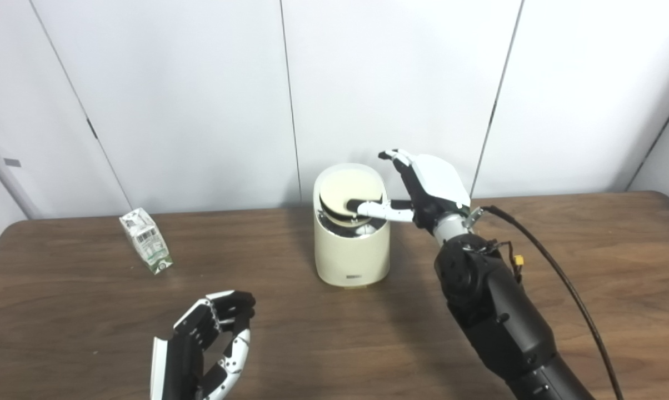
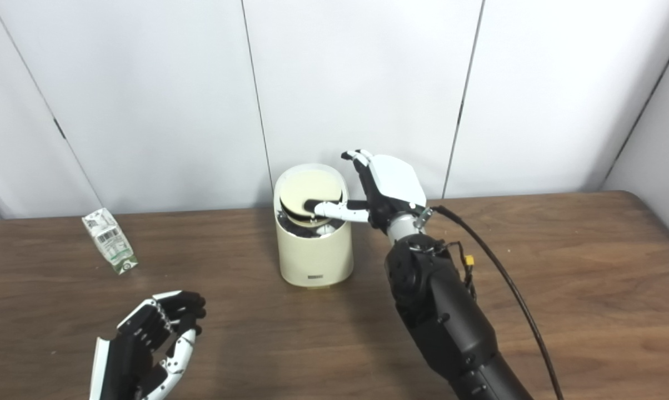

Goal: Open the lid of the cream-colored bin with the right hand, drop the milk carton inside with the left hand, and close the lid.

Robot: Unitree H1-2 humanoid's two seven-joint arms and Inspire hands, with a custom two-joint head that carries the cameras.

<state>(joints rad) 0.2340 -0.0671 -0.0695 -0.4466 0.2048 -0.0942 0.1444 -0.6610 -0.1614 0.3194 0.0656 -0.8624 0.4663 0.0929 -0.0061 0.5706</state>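
Note:
The cream-colored bin [image 1: 351, 253] stands at the middle of the wooden table [image 1: 562, 266]. Its lid [image 1: 348, 188] is tilted up toward the wall, and the dark inside shows under its front edge. My right hand [image 1: 423, 189] is at the bin's right side with fingers spread and pointing up. Its thumb [image 1: 376, 210] reaches across the opening and touches the lid's lower edge. The milk carton [image 1: 145, 240] leans on the table at the far left, apart from everything. My left hand [image 1: 212, 339] hovers mostly closed and empty near the front edge, below and right of the carton.
White wall panels [image 1: 201, 100] close off the back of the table right behind the bin. A black cable [image 1: 562, 283] runs from my right wrist down along the forearm [image 1: 490, 311], which crosses the table to the right of the bin.

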